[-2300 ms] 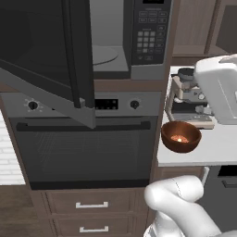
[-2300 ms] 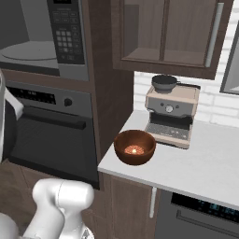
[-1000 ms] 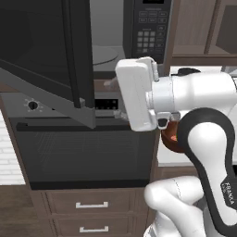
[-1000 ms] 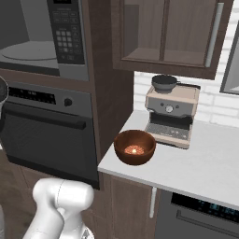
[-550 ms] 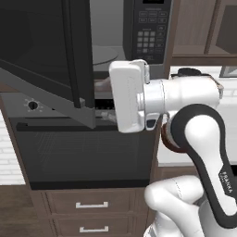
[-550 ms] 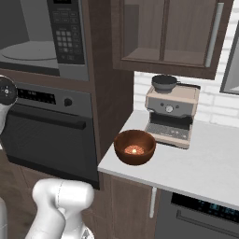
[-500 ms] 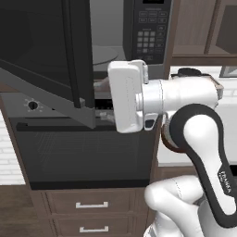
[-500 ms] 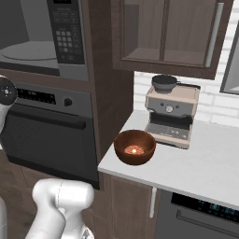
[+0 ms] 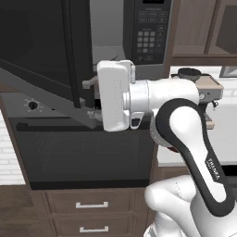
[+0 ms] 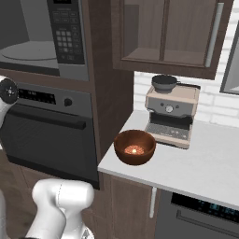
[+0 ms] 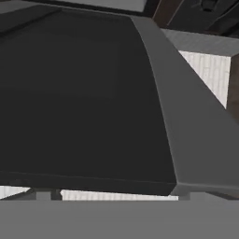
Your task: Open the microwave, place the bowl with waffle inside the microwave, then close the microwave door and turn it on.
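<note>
One tool (image 9: 91, 99) sits spread wide and empty right at the swung-out door (image 9: 41, 51) of the microwave (image 10: 44, 35) — a careless swing could knock it shut. Farther off, the bowl (image 10: 135, 147) with waffle (image 10: 136, 150) waits on the counter (image 10: 205, 170).

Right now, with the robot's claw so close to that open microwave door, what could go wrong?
1. The claw sits right by the edge of the swung-out microwave door; a careless move might bump it or push it back toward shut.
2. The bowl with waffle rests near the counter's front edge, on the arm's other side; a wide swing over could knock it off.
</note>
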